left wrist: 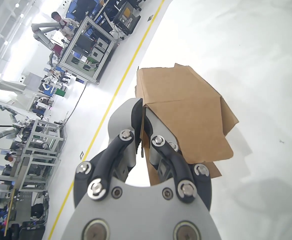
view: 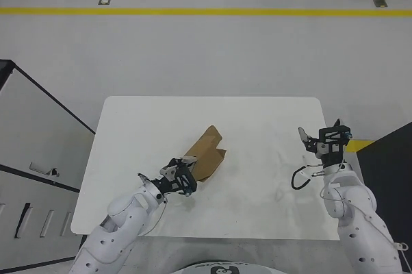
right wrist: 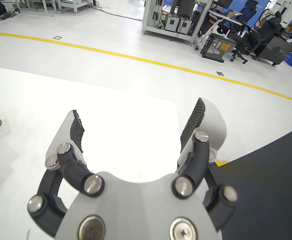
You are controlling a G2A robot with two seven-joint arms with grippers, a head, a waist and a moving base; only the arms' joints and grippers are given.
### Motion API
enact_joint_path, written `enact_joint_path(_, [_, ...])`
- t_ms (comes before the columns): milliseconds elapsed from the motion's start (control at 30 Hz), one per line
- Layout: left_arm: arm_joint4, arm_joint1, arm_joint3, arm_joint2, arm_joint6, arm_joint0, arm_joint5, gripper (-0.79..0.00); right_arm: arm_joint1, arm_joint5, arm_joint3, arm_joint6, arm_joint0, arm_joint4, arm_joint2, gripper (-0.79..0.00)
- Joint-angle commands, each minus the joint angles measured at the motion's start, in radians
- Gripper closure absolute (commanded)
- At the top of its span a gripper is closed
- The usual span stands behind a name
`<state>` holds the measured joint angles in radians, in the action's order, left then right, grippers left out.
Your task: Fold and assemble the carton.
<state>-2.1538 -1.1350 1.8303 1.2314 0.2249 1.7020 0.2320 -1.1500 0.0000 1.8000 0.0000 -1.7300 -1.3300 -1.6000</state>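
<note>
Brown carton on a white table, with silver-and-black grippers.

The carton [view: 207, 156] is plain kraft brown. The table [view: 261, 205] under it is flat white with faint grey smudges. The left gripper [left wrist: 143, 118] and the right gripper [right wrist: 138, 116] share one scheme of pale silver-grey fingers, black links and bright steel bolts. Their pads [right wrist: 190, 123] are black with a fine ribbed pattern. The floor [view: 206, 55] is light grey, crossed at 12 o'clock of the table by a yellow line [view: 206, 11]. At 3 o'clock of the table are a charcoal panel [view: 404, 157] and a small yellow strip [view: 361, 145].
</note>
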Motion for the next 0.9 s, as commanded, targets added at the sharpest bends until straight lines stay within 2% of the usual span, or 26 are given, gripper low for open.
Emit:
enact_joint_path(0, [0.009,0.0,0.001,-0.001,0.012,-0.004,-0.003,0.0,0.0,0.0,0.0,0.0,0.0,0.0,0.0,-0.785])
enact_joint_path(167, [0.0,0.007,0.055,0.013,0.047,-0.003,0.024,0.0,0.0,0.0,0.0,0.0,0.0,0.0,0.0,-0.785])
enact_joint_path(333, [0.009,0.015,0.157,0.039,0.078,0.005,0.081,0.0,0.0,0.0,0.0,0.0,0.0,0.0,0.0,-0.785])
enact_joint_path(433, [0.018,0.019,0.225,0.064,0.027,0.017,0.103,0.0,0.0,0.0,0.0,0.0,0.0,0.0,0.0,-0.785])
enact_joint_path(700, [0.051,0.017,0.221,0.064,0.034,0.02,0.09,0.0,0.0,0.0,0.0,0.0,0.0,0.0,0.0,-0.785])
enact_joint_path(767, [0.097,0.016,0.228,0.077,0.06,0.02,0.074,0.0,0.0,0.0,0.0,0.0,0.0,0.0,0.0,-0.785])
enact_joint_path(867, [0.167,0.019,0.259,0.099,0.135,0.02,0.097,0.0,0.0,0.0,0.0,0.0,0.0,0.0,0.0,-0.785])
